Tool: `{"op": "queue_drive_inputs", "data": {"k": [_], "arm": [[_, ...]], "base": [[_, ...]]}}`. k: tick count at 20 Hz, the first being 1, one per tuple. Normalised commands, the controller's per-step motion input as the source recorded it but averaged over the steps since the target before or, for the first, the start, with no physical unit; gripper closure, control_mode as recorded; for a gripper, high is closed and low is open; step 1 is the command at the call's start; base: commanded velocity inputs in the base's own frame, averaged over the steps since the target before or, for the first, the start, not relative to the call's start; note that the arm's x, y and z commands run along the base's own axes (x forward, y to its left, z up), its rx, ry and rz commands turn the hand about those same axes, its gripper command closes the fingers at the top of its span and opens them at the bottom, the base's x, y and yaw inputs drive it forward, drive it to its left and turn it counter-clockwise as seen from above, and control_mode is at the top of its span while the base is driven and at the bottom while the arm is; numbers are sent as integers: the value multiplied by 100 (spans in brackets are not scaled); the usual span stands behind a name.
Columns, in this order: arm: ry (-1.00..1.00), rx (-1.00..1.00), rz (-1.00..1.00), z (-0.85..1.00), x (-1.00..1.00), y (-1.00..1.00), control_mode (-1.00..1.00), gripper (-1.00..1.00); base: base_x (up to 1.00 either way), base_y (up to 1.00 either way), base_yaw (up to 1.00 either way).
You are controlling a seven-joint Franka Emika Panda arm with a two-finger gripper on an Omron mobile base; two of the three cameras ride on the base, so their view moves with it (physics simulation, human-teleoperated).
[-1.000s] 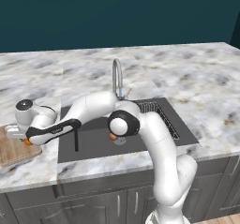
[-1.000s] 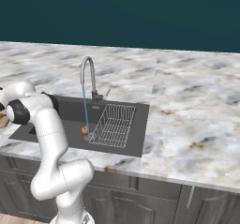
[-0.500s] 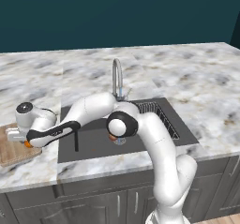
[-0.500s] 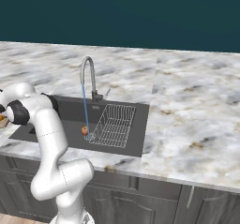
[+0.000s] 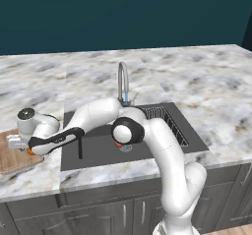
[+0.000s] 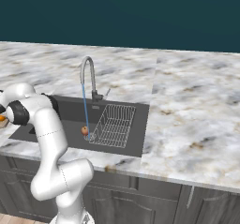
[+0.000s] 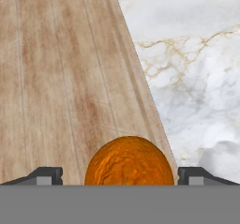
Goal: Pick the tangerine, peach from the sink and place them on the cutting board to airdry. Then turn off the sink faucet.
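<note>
jaws: (image 7: 120,175) I see both tips spread wide in the hand view, one on each side of the tangerine, a clear gap to the fruit on both sides. I read them as open, nothing gripped.
tangerine: (image 7: 129,161) sits on the cutting board between the tips, near the board's edge that borders the marble. In the left base view I see an orange bit (image 5: 30,151) just under the hand, on the board.
cutting board: (image 7: 61,78) light wood with grain stripes, flat on the tabletop. In the left base view it lies at the far left (image 5: 12,159), just left of the sink.
peach: (image 6: 85,130) in the sink, on the basin floor just beside the wire rack, right where the water stream lands. In the left base view I catch a reddish sliver (image 5: 118,144) behind the arm's elbow joint.
sink: (image 6: 65,124) dark basin set in the tabletop, wire rack (image 6: 114,124) in its right part as the right base view shows it.
sink faucet: (image 6: 87,75) gooseneck upright behind the basin, thin blue stream falling from the spout, so I read it as on. Also seen in the left base view (image 5: 122,84).
arm: (image 5: 93,118) reaches from the base across the sink toward the board, hand low over it.
tabletop: (image 5: 206,91) grey-white marble.
</note>
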Motion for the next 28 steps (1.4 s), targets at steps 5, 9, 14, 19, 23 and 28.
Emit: {"op": "queue_drive_inputs", "data": {"k": [5,9,14,19,23,28], "arm": [[0,0,0,1,0,-6,-100,-100],[0,0,0,8,0,-15,-100,-100],[0,0,0,15,0,-25,-100,-100],[0,0,0,14,0,-26,-100,-100],[0,0,0,7,0,-25,-100,-100],[0,0,0,3,0,-26,-100,-100]], "base": [[0,0,0],[0,0,0],[0,0,0],[0,0,0],[0,0,0],[0,0,0]]}}
